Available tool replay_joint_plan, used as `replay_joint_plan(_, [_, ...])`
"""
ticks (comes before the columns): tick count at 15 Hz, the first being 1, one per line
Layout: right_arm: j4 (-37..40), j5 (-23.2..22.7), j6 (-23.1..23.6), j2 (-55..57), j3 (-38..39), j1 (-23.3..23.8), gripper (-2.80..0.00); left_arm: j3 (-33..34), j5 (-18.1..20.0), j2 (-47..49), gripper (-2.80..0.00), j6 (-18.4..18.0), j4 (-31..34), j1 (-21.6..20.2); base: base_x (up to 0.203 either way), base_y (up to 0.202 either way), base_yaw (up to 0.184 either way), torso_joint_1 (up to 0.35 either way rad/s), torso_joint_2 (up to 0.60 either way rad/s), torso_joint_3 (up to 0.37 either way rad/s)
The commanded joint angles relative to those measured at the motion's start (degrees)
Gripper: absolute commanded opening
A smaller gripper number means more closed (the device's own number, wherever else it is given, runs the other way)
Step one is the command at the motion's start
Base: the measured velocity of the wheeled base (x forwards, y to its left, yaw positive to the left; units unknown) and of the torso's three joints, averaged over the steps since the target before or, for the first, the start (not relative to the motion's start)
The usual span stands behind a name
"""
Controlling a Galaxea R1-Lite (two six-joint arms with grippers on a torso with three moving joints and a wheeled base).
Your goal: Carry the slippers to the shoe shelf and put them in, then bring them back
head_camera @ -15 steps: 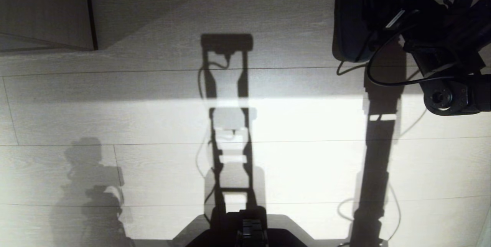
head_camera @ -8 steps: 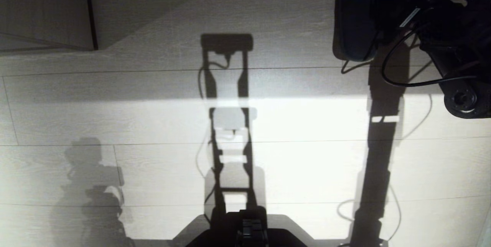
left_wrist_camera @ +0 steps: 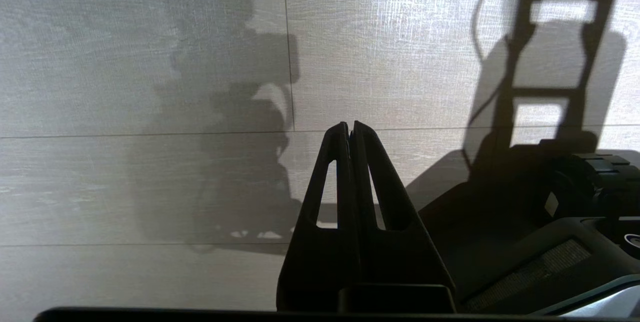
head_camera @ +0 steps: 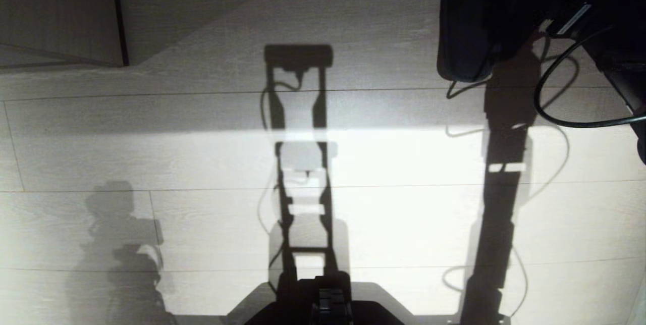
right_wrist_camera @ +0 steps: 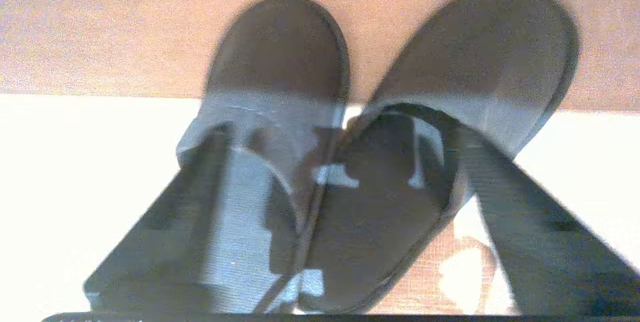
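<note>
The slippers point(right_wrist_camera: 380, 182) are a dark fabric pair lying side by side on the pale floor, toes in shade and heels in bright light. In the head view they are a dark shape point(head_camera: 467, 22) at the far right. My right gripper point(right_wrist_camera: 340, 129) is open, its two fingers spread wide on either side of the pair's heel ends; I cannot tell whether they touch. The right arm point(head_camera: 615, 47) reaches in from the right edge. My left gripper point(left_wrist_camera: 350, 125) is shut and empty, parked low beside the base. Pale wood-grain boards with a dark upright edge point(head_camera: 60, 12) at the far left look like part of the shoe shelf.
A black cable point(head_camera: 560, 113) loops off the right arm above the floor. The robot's dark base point(head_camera: 323, 305) sits at the near edge. Strong light throws shadows of the torso and arms across the wood-grain planks point(head_camera: 202, 163). A dark strip runs along the far edge.
The right arm has swung toward the right edge of the head view, so its wrist joint has nearly left the picture. The slippers and the left arm have not moved.
</note>
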State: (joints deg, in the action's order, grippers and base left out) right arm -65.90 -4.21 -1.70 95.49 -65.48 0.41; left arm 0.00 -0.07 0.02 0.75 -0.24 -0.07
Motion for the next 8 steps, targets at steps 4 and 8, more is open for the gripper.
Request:
replay_joint_plan(4, [0.11,-1.41,0.28,-13.08,10.04,-0.03,-2.80,0.00,-0.01,-0.02,-2.80,0.05,-0.02,-0.01,0.000,0.000,0.000,0.000,0.00,0.000])
replay_joint_plan(8, [5.41,-1.54,0.22,-21.60,16.23,-0.19,-2.80,0.00,-0.02,0.03,-2.80,0.05,-0.02,-0.01,0.000,0.000,0.000,0.000,0.00,0.000])
